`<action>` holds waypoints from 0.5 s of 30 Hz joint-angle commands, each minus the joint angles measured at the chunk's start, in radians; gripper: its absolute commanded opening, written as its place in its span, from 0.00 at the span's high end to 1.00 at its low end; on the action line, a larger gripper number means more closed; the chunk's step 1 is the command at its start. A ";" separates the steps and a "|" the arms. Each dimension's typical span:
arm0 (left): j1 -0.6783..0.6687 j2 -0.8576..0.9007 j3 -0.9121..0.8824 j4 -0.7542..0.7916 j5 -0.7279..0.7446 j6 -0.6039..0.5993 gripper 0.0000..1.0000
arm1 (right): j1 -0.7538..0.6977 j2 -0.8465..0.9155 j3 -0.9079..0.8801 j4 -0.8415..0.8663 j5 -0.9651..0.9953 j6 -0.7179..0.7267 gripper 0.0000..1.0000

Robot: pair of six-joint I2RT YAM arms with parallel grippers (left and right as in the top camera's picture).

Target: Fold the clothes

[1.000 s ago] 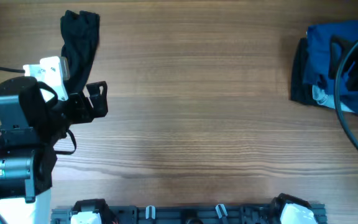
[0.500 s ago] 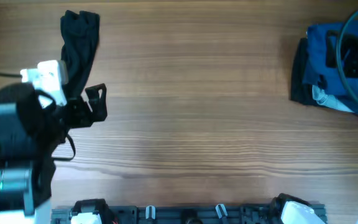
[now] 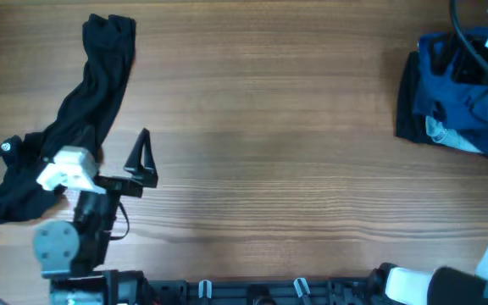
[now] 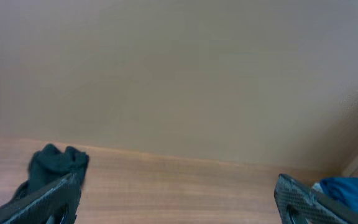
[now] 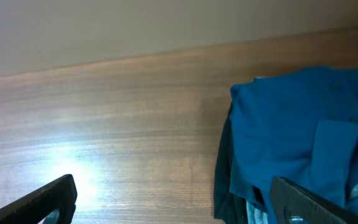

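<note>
Overhead, a long black fabric garment lies strung along the left side of the wooden table — the left gripper is beside it, fingers spread and empty. A crumpled medium-blue shirt sits far right — the right gripper is near it, gaping wide and holding nothing.

Matt wood-grain table, soft black cloth, blue cloth

Blue pile cut off at rt edge, my cable over it — lettering on black garment unreadable, part under my L arm.
</note>
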 commanded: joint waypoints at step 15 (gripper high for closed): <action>-0.001 -0.248 -0.320 0.092 -0.004 -0.024 0.00 | -0.002 0.205 0.003 0.003 0.013 0.015 0.00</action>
